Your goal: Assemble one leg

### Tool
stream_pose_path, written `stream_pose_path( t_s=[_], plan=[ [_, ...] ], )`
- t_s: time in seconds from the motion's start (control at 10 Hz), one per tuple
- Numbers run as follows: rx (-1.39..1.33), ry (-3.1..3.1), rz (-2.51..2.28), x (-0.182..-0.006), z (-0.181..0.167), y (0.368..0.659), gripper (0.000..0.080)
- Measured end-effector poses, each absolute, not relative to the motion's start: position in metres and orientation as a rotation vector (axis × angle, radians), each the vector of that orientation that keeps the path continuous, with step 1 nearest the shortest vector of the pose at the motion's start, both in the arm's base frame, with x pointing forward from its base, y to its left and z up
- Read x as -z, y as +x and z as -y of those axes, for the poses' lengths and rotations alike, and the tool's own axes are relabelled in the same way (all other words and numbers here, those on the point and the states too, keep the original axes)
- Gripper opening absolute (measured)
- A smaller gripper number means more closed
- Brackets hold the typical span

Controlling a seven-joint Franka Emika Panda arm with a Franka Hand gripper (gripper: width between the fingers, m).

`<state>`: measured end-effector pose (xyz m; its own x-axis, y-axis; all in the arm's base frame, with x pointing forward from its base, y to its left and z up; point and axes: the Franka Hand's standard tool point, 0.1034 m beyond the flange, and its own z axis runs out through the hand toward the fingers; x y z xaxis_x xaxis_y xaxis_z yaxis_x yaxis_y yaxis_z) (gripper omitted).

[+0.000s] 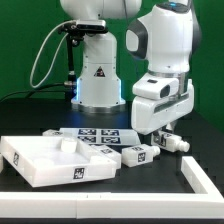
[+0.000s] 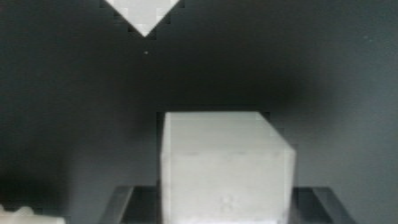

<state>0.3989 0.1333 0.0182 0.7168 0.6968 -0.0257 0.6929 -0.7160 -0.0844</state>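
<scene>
Exterior and wrist views of the work table. In the exterior view we see the arm bent down over the exterior view's right side of the dark table (image 1: pixel 205 125), with the gripper (image 1: pixel 160 134) lowered almost to the surface.

In the wrist view we see the leg (image 2: pixel 228 165) as a pale upright block filling the lower middle of the picture. A dark finger (image 2: pixel 139 206) stands just beside it on one side and a second dark strip on the other. The fingers are set about as wide as the leg itself. They are pressing on it, though the contact lines are blurred.

In the exterior view, the same leg sticks out from the gripper, toward the exterior view's right. A tagged peg (image 1: pixel 135 153) lies near the gripper on its other side.

The marker board (image 1: pixel 100 133) lies flat in the middle of the table, in front of the robot base (image 1: pixel 98 80). The square tray-like tabletop (image 1: pixel 28 168) rests at the exterior view's left, well apart from the gripper. A long white bar (image 1: pixel 192 174) runs along the near side of the table.
</scene>
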Motion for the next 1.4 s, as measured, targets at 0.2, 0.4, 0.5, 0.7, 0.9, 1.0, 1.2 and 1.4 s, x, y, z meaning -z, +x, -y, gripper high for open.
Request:
stream_pose_path(
  t_s=[0.2,0.4,0.5,0.7,0.9,1.0,1.2,1.4],
  plan=[
    [-0.109,-2.856,1.135,-0.021,-0.132,0.398,0.0344],
    [-0.184,-2.927,1.021,-0.061,-0.121,0.411,0.0622],
    [-0.175,-2.951,0.926,-0.070,-0.116,0.420,0.0622],
    [-0.181,-2.962,0.827,-0.076,-0.114,0.431,0.0644],
    [-0.184,-2.961,0.827,-0.075,-0.114,0.430,0.0649],
    [-0.174,-3.031,0.589,-0.074,-0.115,0.433,0.0649],
    [-0.136,-3.095,0.011,-0.078,-0.112,0.455,0.0649],
    [-0.131,-3.004,-0.476,-0.069,-0.100,0.464,0.0649]
  ],
)
